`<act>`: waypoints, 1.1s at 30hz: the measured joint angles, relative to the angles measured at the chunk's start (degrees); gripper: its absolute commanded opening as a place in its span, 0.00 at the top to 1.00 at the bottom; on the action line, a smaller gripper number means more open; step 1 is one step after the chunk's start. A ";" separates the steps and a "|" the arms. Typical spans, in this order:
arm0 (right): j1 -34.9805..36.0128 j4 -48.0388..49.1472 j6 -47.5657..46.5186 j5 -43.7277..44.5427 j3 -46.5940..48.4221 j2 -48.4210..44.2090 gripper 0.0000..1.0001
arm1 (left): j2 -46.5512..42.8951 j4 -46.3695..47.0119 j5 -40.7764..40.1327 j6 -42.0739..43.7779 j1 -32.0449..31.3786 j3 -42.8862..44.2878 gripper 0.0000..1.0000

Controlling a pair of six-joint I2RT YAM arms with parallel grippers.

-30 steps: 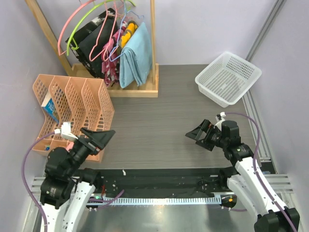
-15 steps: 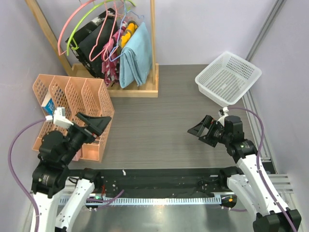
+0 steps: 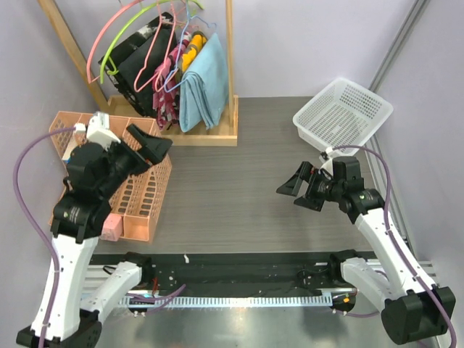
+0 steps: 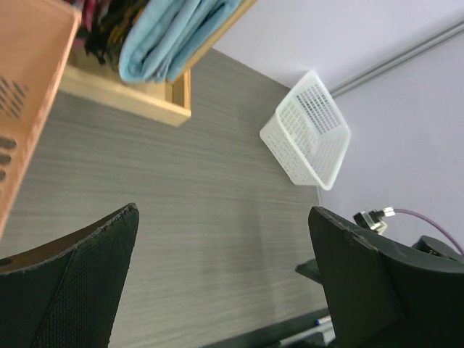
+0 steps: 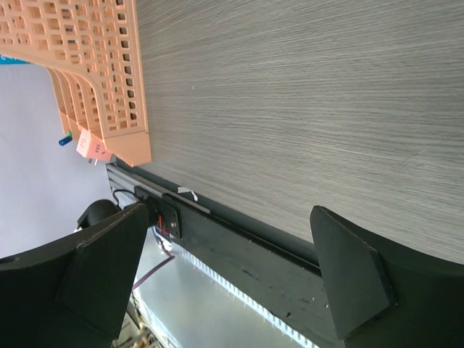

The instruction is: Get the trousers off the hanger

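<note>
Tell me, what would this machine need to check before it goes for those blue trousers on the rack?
1. Left pincer open and empty: ok, jaws wide apart.
2. Right pincer open and empty: ok, jaws wide apart.
3. Trousers hanging on the wooden rack: ok, at the right end of the row.
4. Light-blue hanger told apart from its neighbours: cannot tell, its hook sits in a crowded bunch.
5. Left pincer apart from the orange file organizer: ok in the left wrist view.
</note>
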 measured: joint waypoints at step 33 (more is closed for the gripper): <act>1.42 -22.80 -12.39 8.98 37.16 20.00 0.00 | 65.37 28.39 18.12 -9.84 10.21 57.72 0.44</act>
